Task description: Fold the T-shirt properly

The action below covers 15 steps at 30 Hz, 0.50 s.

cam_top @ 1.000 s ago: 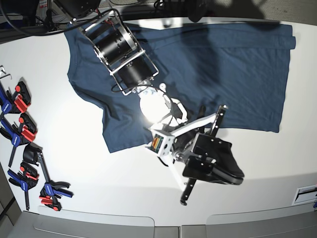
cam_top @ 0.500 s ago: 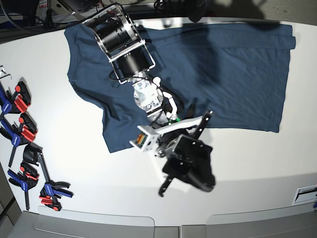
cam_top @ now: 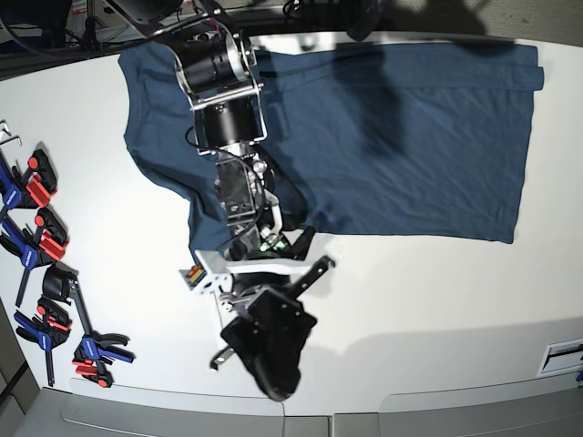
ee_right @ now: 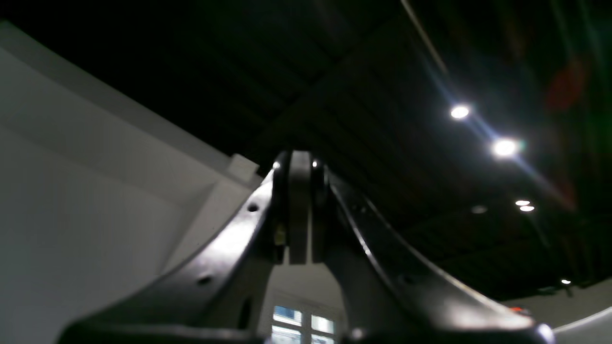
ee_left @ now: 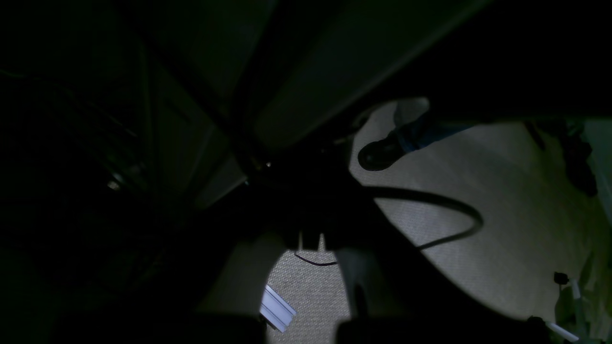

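T-shirt spread flat on white table. Right gripper closed, empty, raised over table. Left gripper closed, hidden in dark.

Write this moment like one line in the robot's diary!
T-shirt: spread flat, unfolded | right gripper: shut, empty, raised over table | left gripper: out of view, shut | clamps: table edge

You have a white surface carrying the T-shirt, which lies spread flat across its far half, sleeve toward the left. Along the left edge you'll see a row of blue-and-red clamps lying directly on the surface, well apart from the T-shirt.
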### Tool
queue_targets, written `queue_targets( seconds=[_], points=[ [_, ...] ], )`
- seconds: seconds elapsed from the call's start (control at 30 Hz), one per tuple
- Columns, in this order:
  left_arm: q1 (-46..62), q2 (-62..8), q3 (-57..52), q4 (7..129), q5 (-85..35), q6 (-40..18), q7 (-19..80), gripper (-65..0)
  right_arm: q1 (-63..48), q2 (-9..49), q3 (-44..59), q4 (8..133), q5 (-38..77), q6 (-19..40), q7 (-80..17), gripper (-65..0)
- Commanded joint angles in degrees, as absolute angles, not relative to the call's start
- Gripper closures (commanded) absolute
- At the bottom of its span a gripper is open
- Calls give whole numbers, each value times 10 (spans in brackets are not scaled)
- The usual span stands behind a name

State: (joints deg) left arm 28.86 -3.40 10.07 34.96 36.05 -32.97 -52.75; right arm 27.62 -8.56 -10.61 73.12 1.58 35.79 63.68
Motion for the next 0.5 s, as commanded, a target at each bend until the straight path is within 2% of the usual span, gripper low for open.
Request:
queue_targets(
  seconds=[0.0,0.47],
  points=[
    [294,-20,105,356,356,-351,-603,0,295,-90,-102,741,17,356,635,0],
    [293,-20,105,356,356,-351,-603,0,295,-90,-82,741,17,356,597,0]
  ],
)
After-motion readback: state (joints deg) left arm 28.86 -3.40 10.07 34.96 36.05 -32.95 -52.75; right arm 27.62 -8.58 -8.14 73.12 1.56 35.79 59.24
